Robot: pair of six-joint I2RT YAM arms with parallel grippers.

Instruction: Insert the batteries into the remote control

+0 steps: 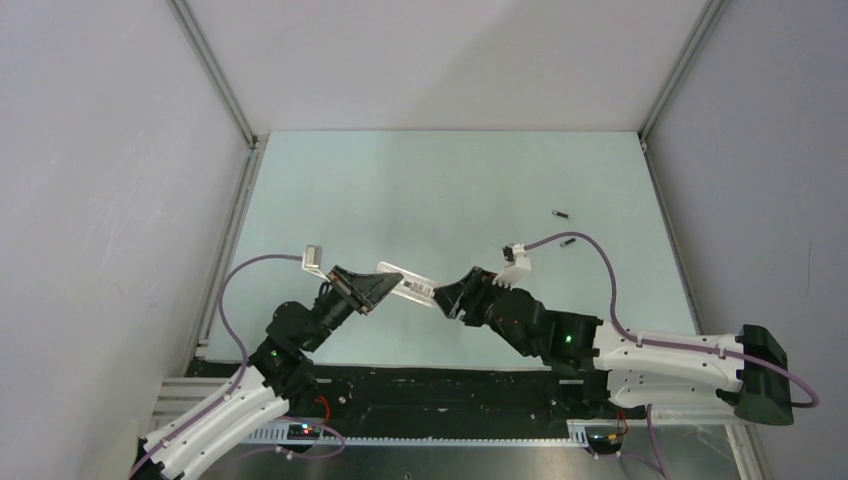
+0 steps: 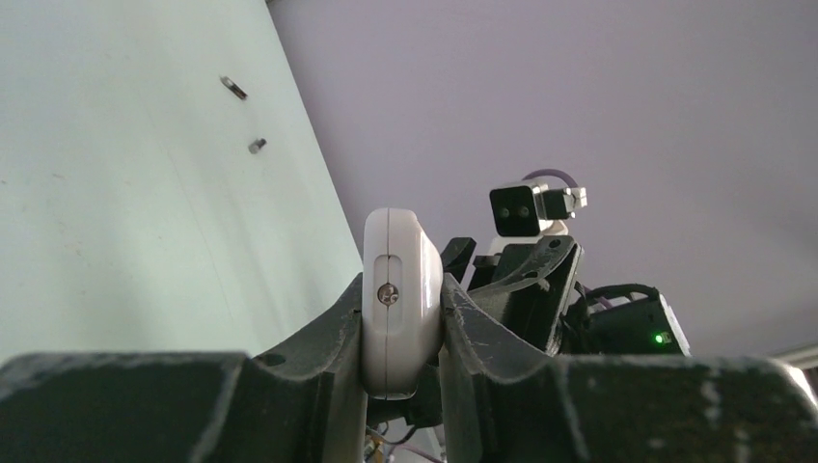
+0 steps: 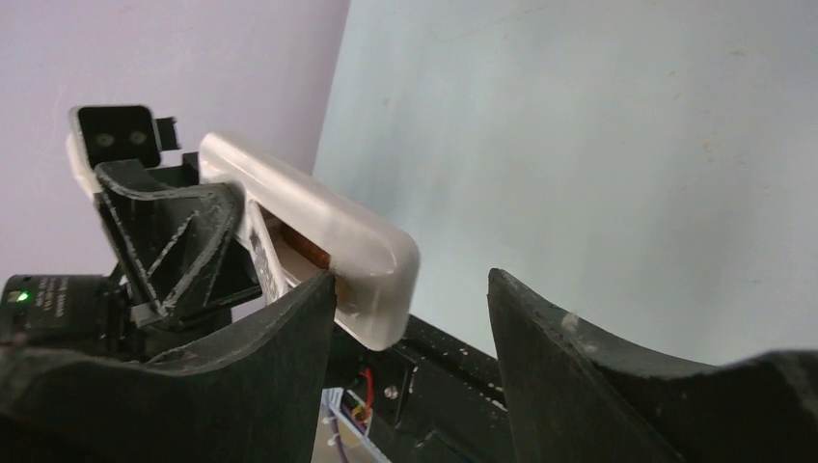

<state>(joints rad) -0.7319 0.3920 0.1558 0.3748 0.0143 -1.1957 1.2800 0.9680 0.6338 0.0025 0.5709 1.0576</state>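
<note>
Remote control [image 1: 410, 284] in pinch of left claw [image 1: 380, 287], long axis toward spread right claw [image 1: 443, 298].

The remote control [image 1: 408, 284] is white with a dark-striped label, the batteries [image 1: 560, 213] dark with paler metallic ends. The left pincer [image 1: 388, 287] and right pincer [image 1: 443, 297] are scuffed black; the tabletop [image 1: 450, 180] pale mint, unpatterned.

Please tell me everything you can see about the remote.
The remote is a slim white plastic bar with rounded corners and a screw in one end. The left gripper clamps that end, holding it off the table. Its other end lies inside the open right gripper, seemingly against one finger.
</note>
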